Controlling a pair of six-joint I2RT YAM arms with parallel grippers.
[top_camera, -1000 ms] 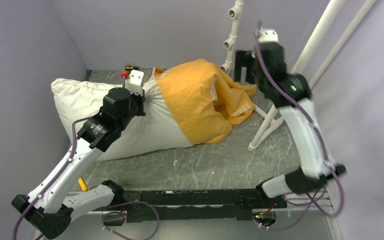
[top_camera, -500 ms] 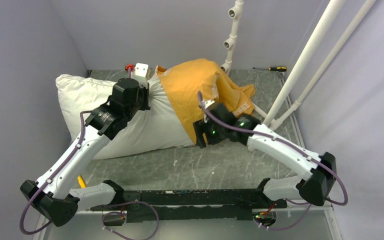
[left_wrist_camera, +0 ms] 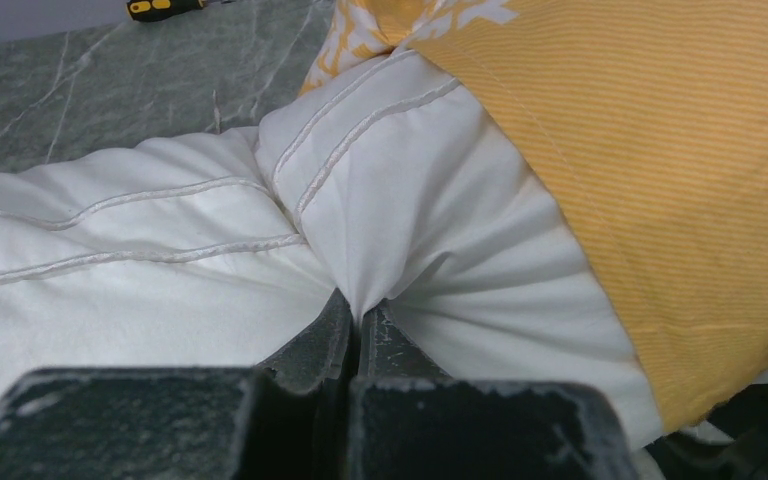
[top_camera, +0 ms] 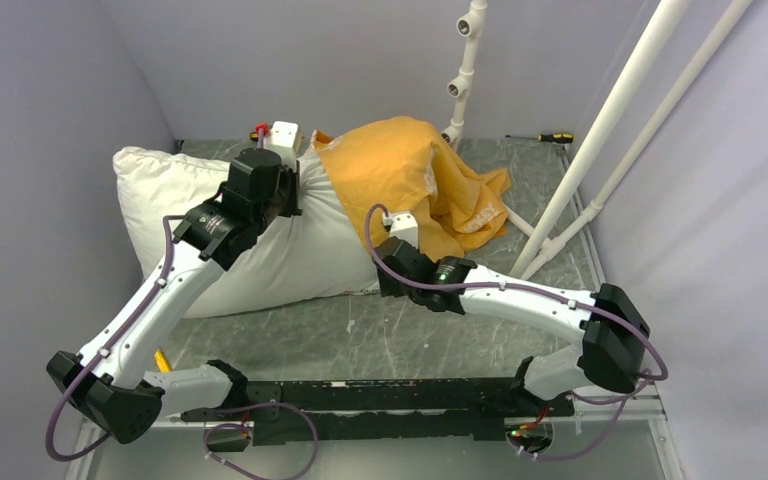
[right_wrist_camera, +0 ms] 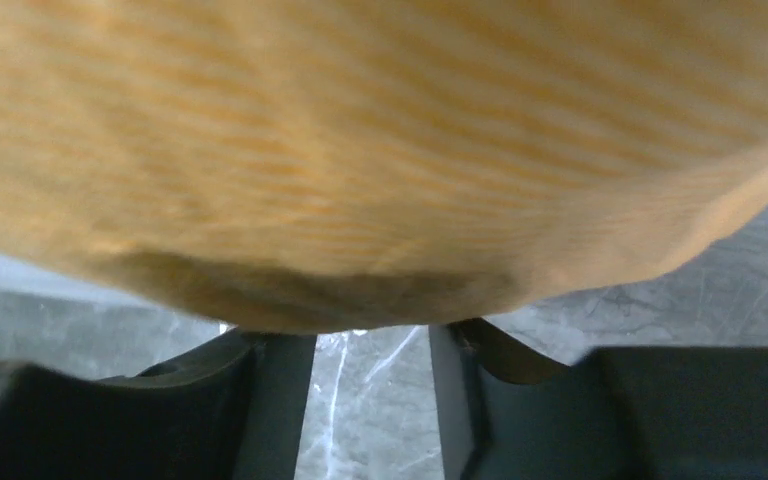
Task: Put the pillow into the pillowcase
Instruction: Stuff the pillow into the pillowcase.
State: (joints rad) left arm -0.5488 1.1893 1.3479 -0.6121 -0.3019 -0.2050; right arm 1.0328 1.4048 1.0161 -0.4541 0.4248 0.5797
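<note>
The white pillow (top_camera: 185, 205) lies on the left of the table, its right end inside the orange-yellow pillowcase (top_camera: 390, 170). My left gripper (top_camera: 295, 195) is shut on a pinch of the pillow's fabric beside the case's mouth. In the left wrist view the white pillow (left_wrist_camera: 160, 290) puckers into that left gripper (left_wrist_camera: 358, 305), with the pillowcase (left_wrist_camera: 660, 180) to the right. My right gripper (top_camera: 384, 278) sits low at the case's near edge. In the right wrist view the pillowcase (right_wrist_camera: 360, 150) hangs over the tips of the right gripper (right_wrist_camera: 370, 335); its jaws stand apart with table showing between them.
White pipes (top_camera: 600, 130) slant up from the table at the right, and a pipe stand (top_camera: 465, 60) rises behind the pillowcase. A screwdriver (top_camera: 550, 137) lies at the back right. A yellow tool (top_camera: 164, 366) lies by the left arm's base. Walls close in on three sides.
My right arm swung down from the back right to the pillowcase's near edge, and its jaws narrowed. The left gripper kept its pinch and shifted slightly.
</note>
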